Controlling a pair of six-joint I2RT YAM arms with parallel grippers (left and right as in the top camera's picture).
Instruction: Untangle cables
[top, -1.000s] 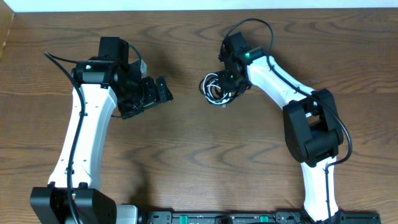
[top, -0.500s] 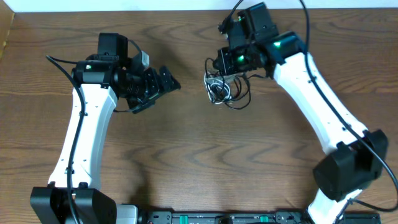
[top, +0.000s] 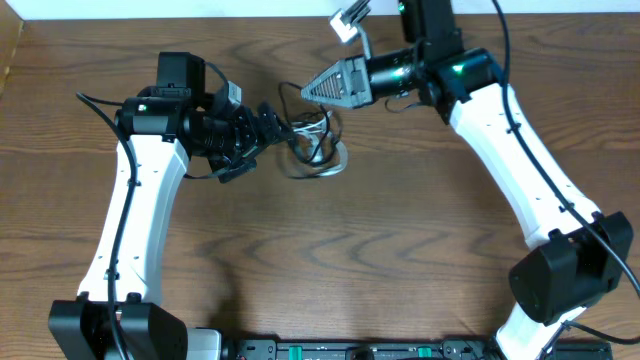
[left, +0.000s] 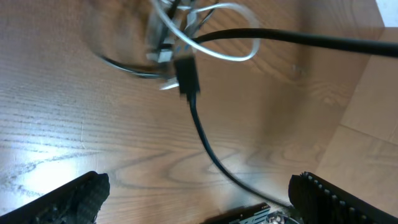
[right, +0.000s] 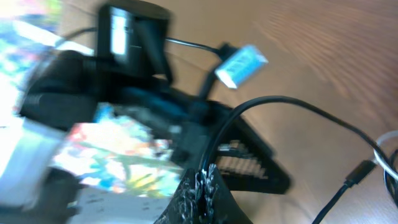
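step: separating, early | cables (top: 318, 152): bunched in the air, between both grippers | right gripper (top: 308, 90): pressed shut, pinching black cable (right: 273, 102) | left gripper (top: 272, 125): spread wide, just beside bunch, holding nothing | next: likely close left on bunch, draw right away

cables (left: 186, 74) blurred + cut off at top, L arm (right: 134, 43) smeared

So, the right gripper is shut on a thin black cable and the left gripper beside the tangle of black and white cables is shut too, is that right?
Not quite: the left gripper is open, not shut, as the left wrist view shows, with its fingers spread wide. The right gripper is indeed shut on the thin black cable.
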